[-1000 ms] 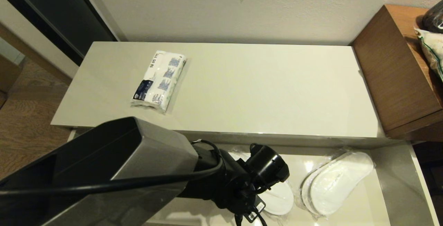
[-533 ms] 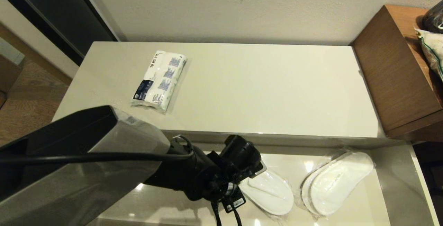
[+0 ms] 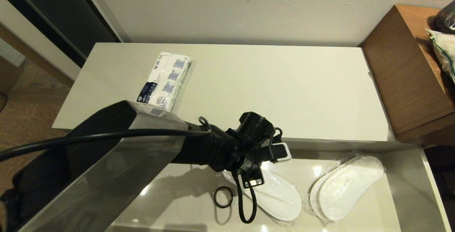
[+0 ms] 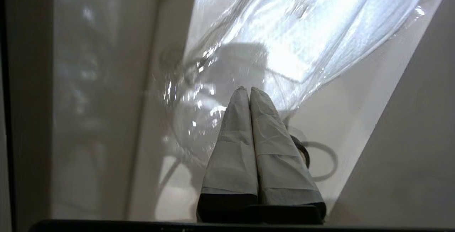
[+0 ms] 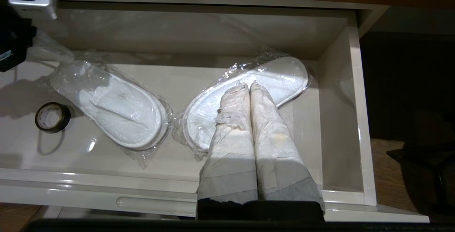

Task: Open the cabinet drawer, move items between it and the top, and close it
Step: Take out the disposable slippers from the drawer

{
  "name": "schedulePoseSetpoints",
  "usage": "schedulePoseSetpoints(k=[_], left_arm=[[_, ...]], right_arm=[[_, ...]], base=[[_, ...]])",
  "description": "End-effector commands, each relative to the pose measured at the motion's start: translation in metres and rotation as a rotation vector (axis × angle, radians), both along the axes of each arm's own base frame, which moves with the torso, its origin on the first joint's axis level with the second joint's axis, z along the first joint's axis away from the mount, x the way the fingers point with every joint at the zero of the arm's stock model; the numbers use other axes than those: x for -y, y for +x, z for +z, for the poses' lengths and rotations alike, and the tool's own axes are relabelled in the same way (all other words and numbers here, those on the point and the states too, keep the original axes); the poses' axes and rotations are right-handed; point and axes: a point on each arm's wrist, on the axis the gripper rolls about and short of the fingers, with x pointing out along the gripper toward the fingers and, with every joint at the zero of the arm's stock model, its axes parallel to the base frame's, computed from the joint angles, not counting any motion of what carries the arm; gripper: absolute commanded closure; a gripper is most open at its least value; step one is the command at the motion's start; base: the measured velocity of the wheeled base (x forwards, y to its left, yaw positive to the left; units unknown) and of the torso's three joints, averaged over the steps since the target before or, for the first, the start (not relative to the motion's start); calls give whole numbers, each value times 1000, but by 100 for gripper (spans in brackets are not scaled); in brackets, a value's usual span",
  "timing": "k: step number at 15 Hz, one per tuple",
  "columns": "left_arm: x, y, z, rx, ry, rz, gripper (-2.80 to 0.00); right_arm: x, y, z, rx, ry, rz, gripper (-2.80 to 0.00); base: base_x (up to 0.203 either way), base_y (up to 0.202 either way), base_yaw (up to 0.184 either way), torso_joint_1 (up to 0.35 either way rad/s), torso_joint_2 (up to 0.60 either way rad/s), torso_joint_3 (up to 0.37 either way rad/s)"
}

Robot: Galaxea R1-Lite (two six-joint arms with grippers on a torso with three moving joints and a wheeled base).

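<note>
Hovering above the open cabinet drawer (image 5: 341, 111), left pincer (image 4: 249, 89) is clamped on the wrap of the left slippers (image 5: 117, 114). Right pincer (image 5: 249, 84) is closed, empty. Tissue packet (image 3: 163, 81) is seen on top.

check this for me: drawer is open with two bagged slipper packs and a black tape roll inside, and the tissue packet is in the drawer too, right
Not quite. The tissue packet lies on the cabinet top, not in the drawer; the head view shows it. The rest holds: the drawer is open, with two bagged slipper packs and a black tape roll inside, as the right wrist view shows.
</note>
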Motion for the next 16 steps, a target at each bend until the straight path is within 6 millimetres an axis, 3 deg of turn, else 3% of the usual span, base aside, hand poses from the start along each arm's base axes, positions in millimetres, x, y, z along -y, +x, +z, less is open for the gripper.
schedulePoseSetpoints(k=[1, 8, 11, 16], left_arm=[[7, 6, -9, -28, 43, -30, 0], [10, 7, -22, -10, 165, -174, 0], [2, 19, -29, 42, 245, -278, 0], [13, 23, -32, 67, 235, -294, 0]], right_arm=[[0, 0, 0, 0, 0, 0, 0], [0, 0, 0, 0, -1, 0, 0], [0, 0, 0, -2, 0, 0, 0], [0, 0, 0, -1, -2, 0, 0]], base=[[0, 0, 0, 0, 0, 0], [0, 0, 0, 0, 0, 0], [0, 0, 0, 0, 0, 0], [0, 0, 0, 0, 0, 0]])
